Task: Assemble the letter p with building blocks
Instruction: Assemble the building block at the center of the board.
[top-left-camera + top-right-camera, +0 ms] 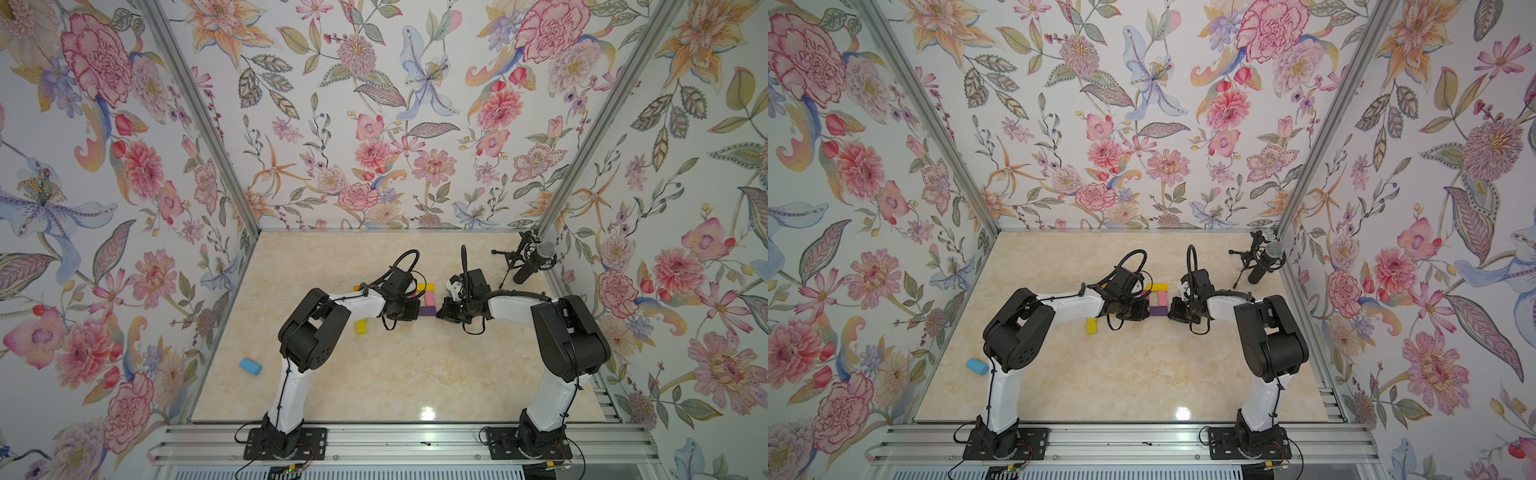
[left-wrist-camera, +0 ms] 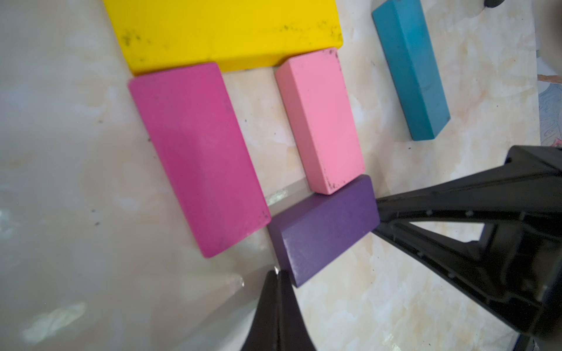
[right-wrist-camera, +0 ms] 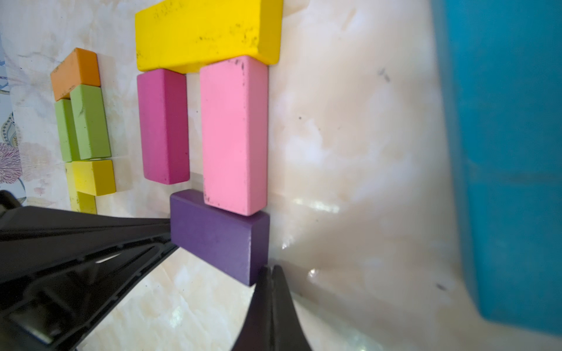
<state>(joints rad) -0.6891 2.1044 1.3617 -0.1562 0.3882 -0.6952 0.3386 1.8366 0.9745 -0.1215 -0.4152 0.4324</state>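
Building blocks (image 2: 197, 158) matt, scuffed; tabletop (image 1: 415, 374) glossy, marble-look; rail (image 1: 395, 436) metal.

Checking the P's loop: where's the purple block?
Mid-table in a top view, purple block sits between left pincer and right pincer, touching light pink block's near end.

In a top view the left arm (image 1: 286, 399) and the right arm (image 1: 548, 403) each rise from their bases, fold at a black elbow and reach forward and inward, so that the two wrists face each other across a narrow gap. The left gripper (image 2: 277, 273) has its two black fingers pressed together into a single point, and the right gripper (image 3: 270, 269) is closed the same way. In each wrist view the opposite gripper comes in low from the side, its tip also drawn together.
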